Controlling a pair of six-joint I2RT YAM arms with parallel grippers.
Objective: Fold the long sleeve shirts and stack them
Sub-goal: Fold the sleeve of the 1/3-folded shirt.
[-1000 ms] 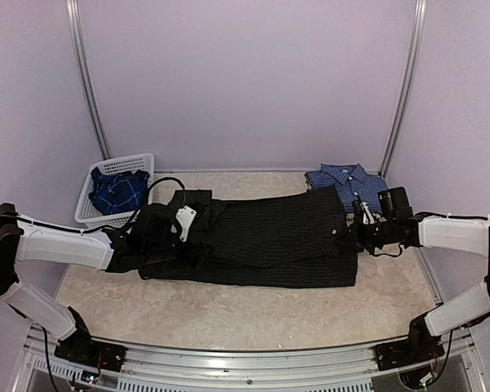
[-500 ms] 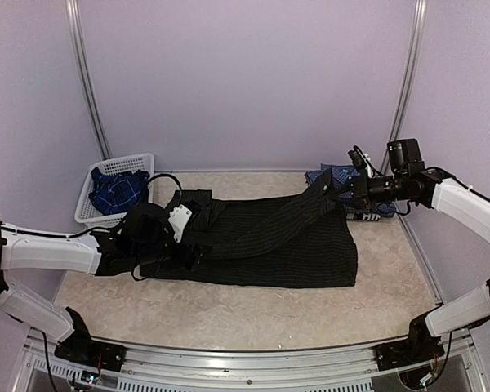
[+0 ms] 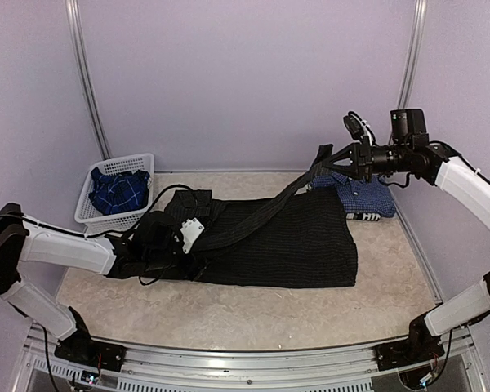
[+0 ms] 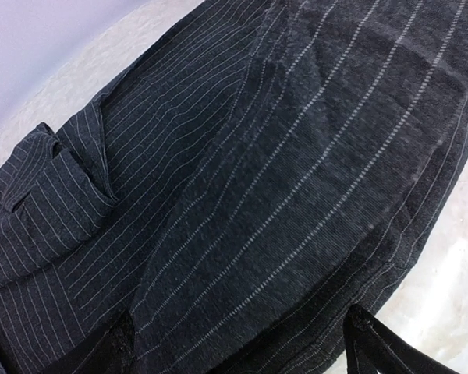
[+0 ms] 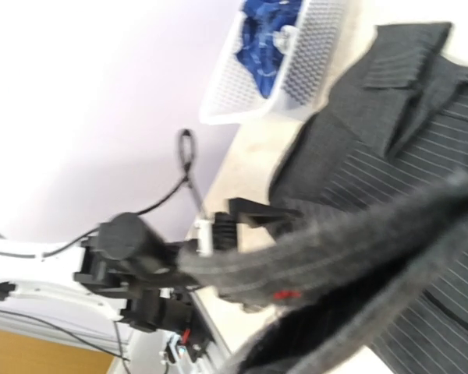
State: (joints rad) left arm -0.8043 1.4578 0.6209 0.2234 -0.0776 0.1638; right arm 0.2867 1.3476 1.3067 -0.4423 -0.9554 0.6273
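Black pinstriped shirt [image 3: 310,245] lies flat across the middle of the bench [image 3: 229,314]. It's woven cloth with thin pale dotted lines, and its collar is crumpled toward the far left. The bench top itself is pale and mottled.

And there's the change: a second ago the right gripper [image 3: 339,159] sat low at the shirt's right edge, and now it's up high over the far right corner. One sleeve [image 3: 269,208] has come up with it, stretched into a long dark diagonal band from the shirt's left half to the jaws. Those jaws are clenched tight on the sleeve's end. The right wrist view is blurred, and the sleeve [image 5: 351,234] runs thick across it.

The left gripper [image 4: 242,358] has barely shifted and stays low over the shirt's left side near the collar. Its fingers [image 4: 378,347] are spread wide, a touch wider than before, with flat striped cloth between them. They grasp nothing, and I can't tell whether the tips press on the fabric.

At the far right corner, under the raised arm, the blue-and-white checked shirt [image 3: 363,196] sits folded in a neat rectangle, unmoved. At the far left corner the white plastic lattice basket [image 3: 90,208] still holds the dark blue plaid shirt [image 3: 118,189], bunched up.
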